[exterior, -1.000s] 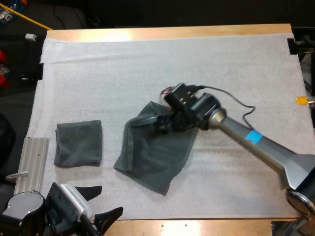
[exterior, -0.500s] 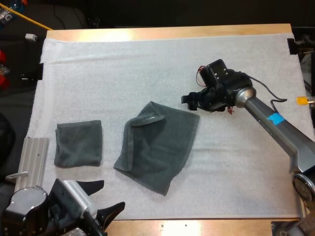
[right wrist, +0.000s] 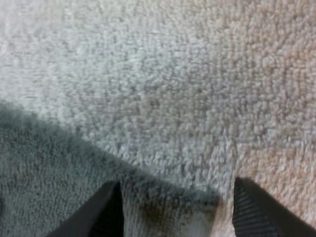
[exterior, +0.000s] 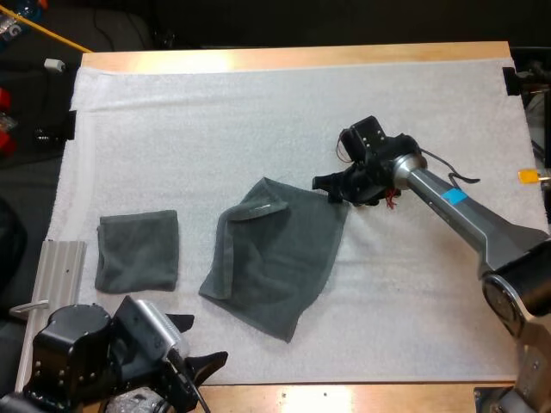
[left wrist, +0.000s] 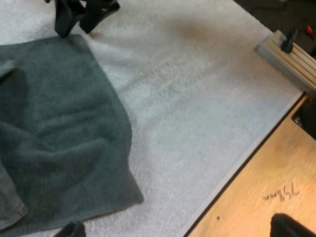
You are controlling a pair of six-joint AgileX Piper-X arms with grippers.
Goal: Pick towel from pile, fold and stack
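Wooden table (exterior: 293, 57), white mat (exterior: 258, 112) covering most of it.

Loose towel (exterior: 275, 258) lies mid-mat, mostly flat. Its left edge is doubled over with a hem flap on top. Long axis runs far-to-near, skewed, with the near end toward my left arm. Far-right corner points at the right arm.

Folded towel (exterior: 138, 251) sits well to the left of it, apart and squared up. That looks like the stack spot.

Right gripper (exterior: 331, 189) is low at the loose towel's far-right corner. In the right wrist view the two fingers stand wide apart with the corner tip (right wrist: 197, 200) between them and nothing clamped. I can't tell whether the pads are touching the cloth or just above it.

Left gripper (exterior: 200, 340) is at the near edge of the mat, just short of the towel's near-left side. Fingers are spread and hold nothing. Its wrist view looks across the towel (left wrist: 54, 123) to the right gripper (left wrist: 81, 12) at the far corner.

Judgement: the key relation is corner inside the right jaws, so the right arm is the one placed to pinch. The left arm is nearer the near-left corner for the second hold. Fold not yet started.
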